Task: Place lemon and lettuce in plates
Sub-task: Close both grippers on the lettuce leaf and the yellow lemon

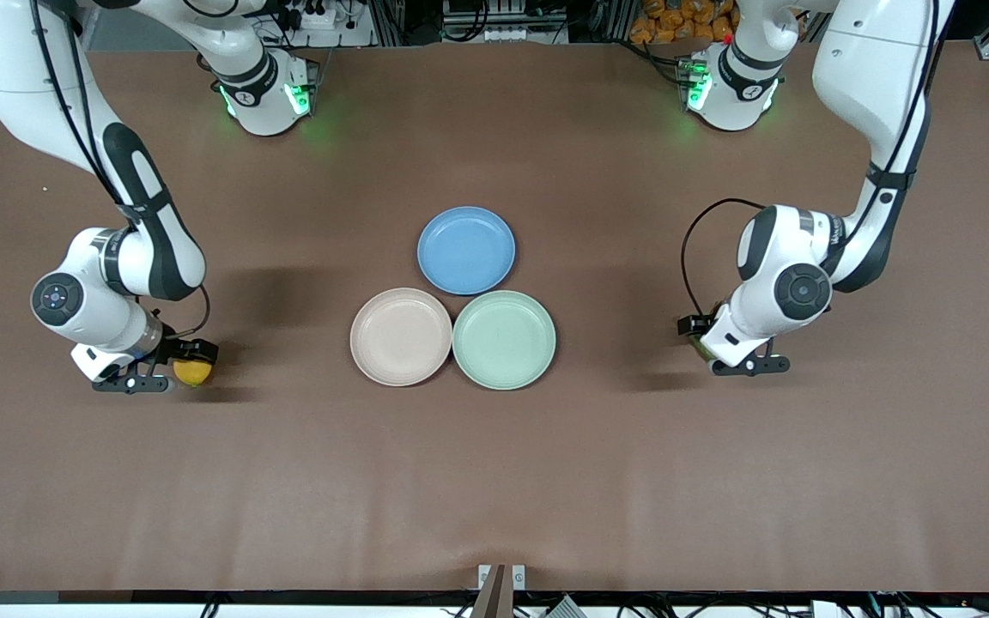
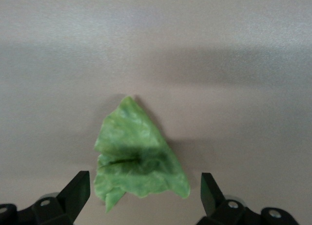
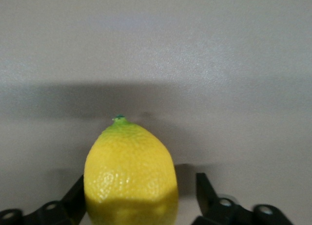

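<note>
Right gripper (image 3: 139,198) stands low at the table (image 1: 494,481) toward the right arm's end, its two fingers spread on either side of the lemon (image 3: 129,174); one finger appears to touch the rind while the other stands just clear. Left gripper (image 2: 144,196), low toward the left arm's end, is likewise spread, with the lettuce (image 2: 136,159) lying flat between its fingers and not yet pinched. In the front view the lemon (image 1: 193,372) shows beside the right gripper (image 1: 160,371), and the leaf is mostly hidden under the left gripper (image 1: 739,356).

Both grasps look imminent. The lemon is best closed on across its widest girth, lest it squirt out. The leaf needs the fingertips right at the table so its crumpled ridge is caught.

Beige-pink plate (image 1: 401,336) and mint green plate (image 1: 504,340) wait touching at mid-table, beside a blue plate (image 1: 466,250).

No writing or brand on the task's things can be read.
</note>
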`<state>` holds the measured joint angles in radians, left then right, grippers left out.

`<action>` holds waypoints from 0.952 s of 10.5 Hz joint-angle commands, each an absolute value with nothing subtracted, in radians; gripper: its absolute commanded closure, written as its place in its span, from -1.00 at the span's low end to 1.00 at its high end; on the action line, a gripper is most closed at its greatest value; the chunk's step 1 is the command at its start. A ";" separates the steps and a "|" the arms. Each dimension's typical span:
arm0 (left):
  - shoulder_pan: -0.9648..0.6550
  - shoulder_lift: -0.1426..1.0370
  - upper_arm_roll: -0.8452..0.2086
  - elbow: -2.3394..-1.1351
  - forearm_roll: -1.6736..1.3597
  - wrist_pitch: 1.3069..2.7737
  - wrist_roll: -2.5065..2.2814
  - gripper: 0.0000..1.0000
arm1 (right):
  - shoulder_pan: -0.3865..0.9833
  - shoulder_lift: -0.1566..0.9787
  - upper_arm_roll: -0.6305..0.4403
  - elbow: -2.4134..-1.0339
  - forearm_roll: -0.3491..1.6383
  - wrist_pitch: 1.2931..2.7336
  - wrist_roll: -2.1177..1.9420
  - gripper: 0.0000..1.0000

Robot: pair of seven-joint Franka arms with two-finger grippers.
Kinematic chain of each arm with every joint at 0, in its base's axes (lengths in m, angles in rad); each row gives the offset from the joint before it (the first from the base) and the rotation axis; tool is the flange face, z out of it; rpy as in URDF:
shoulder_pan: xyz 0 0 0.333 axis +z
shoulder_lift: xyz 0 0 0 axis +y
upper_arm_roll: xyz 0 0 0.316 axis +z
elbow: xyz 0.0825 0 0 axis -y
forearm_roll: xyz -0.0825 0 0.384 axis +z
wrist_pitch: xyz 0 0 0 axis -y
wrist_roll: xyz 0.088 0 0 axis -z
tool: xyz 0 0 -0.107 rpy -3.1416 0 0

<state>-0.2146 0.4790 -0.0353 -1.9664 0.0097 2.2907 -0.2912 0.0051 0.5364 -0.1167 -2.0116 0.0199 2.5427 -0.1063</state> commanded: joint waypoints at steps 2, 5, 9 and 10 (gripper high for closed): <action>-0.221 0.544 -0.034 -1.927 0.006 2.292 -0.310 -1.00 | -0.005 0.538 -0.104 -2.011 0.035 2.548 -0.094 0.37; -0.221 0.549 -0.035 -1.927 0.006 2.292 -0.311 -1.00 | 0.002 0.531 -0.104 -1.978 0.035 2.490 -0.100 0.55; -0.221 0.572 -0.035 -1.927 0.006 2.292 -0.311 -1.00 | 0.002 0.509 -0.051 -1.892 0.035 2.353 -0.101 0.55; -0.221 0.572 -0.034 -1.927 0.006 2.292 -0.311 -1.00 | 0.003 0.508 -0.029 -1.882 0.035 2.330 -0.101 0.55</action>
